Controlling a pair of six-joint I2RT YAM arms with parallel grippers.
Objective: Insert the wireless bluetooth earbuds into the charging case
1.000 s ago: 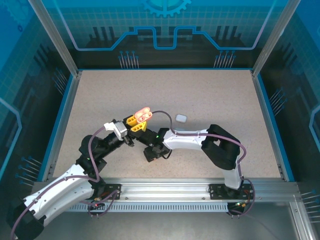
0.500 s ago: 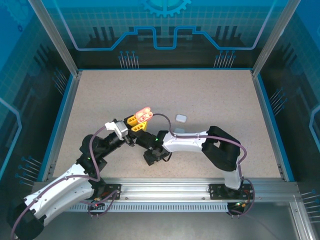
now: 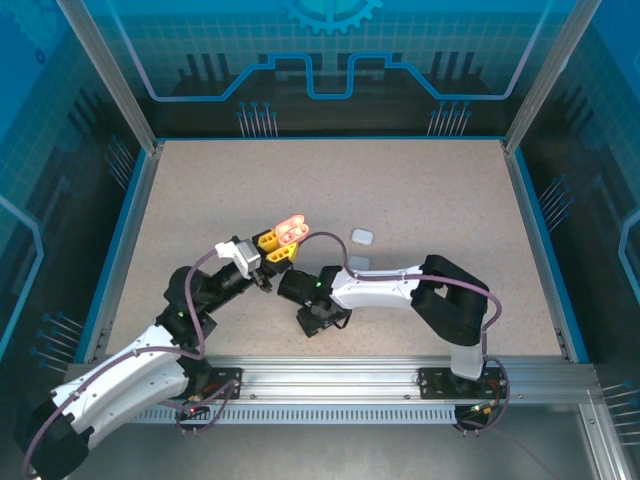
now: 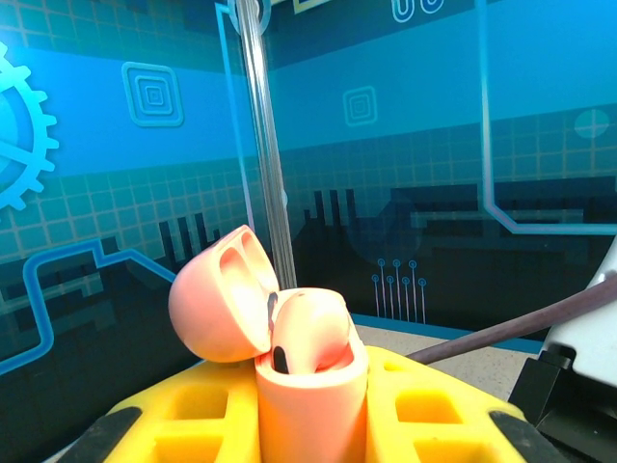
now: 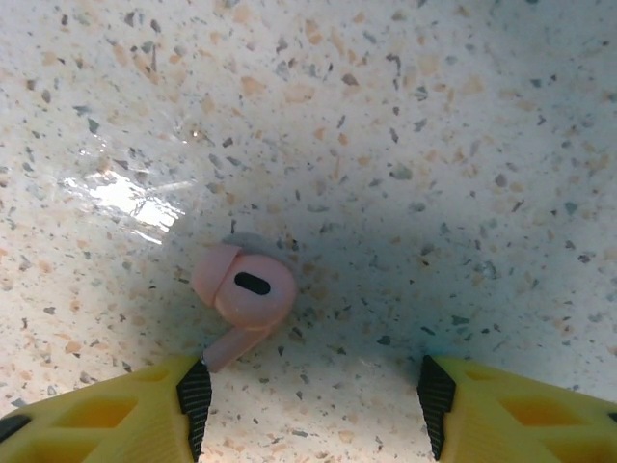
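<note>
- The left claw (image 3: 272, 246) is closed firmly on the rounded pink plastic charging case (image 4: 310, 400). It holds the case raised above the table, a little left of the middle of the scene.
- The hinged pink lid (image 4: 220, 307) of the case stands open and leans to one side. One seated pink earbud (image 4: 310, 333) is already in its socket.
- The small pink stemmed earbud (image 5: 245, 292) lies loose on the speckled beige table (image 5: 434, 145), under the wrist of the right arm and on the near side of the raised case.
- The right claw (image 5: 314, 400) is about half open and holds nothing. Its yellow fingers (image 5: 106, 420) with black pads point down at the table.
- The loose earbud is not centred between the pads. It lies just beyond the tips, with its stem very near the pad on the left of the wrist view.
- I judge that the step in hand is to pick up this loose earbud.
- To do it well, the right claw should first shift sideways until the earbud is in the middle of the gap. Then it should stay at this height, with the pads almost on the table.
- It is better to close on the thick head than on the thin stem, and to close slowly. The piece is smooth and light, so it can slip out or be pushed away.
- The left claw should keep the case steady with the free socket facing up.
- A small white rounded case (image 3: 362, 236) lies farther to the right, well apart from both claws.
</note>
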